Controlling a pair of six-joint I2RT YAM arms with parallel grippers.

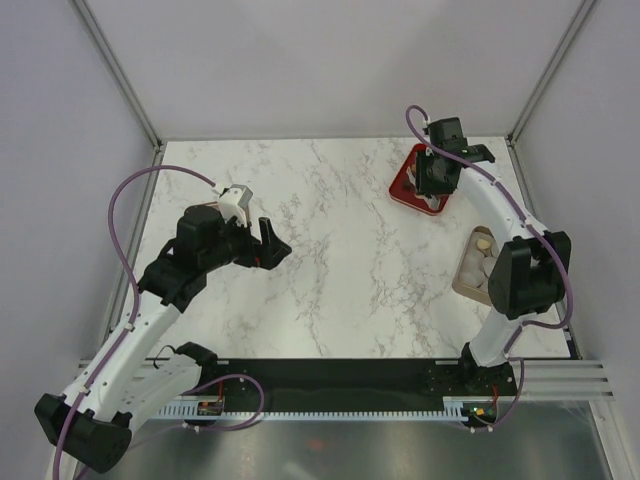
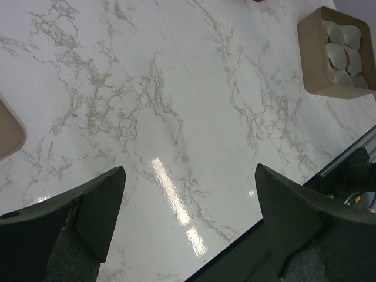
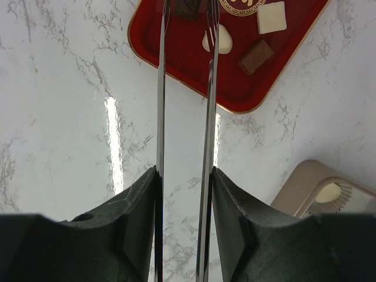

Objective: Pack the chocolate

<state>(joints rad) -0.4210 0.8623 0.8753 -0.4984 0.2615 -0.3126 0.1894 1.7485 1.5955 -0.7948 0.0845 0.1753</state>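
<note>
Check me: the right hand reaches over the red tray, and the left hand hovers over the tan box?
Not the left hand: it hovers over the marble table, far from the tan box beside the right arm. The top external view shows this.

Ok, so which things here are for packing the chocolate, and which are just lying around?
For the job:
- chocolate pieces on the red tray
- tan box with paper cups
- right gripper, over the tray

Just lying about:
- tan rounded piece, half out of view; cannot tell what it is
- left gripper, open, holding nothing
</note>
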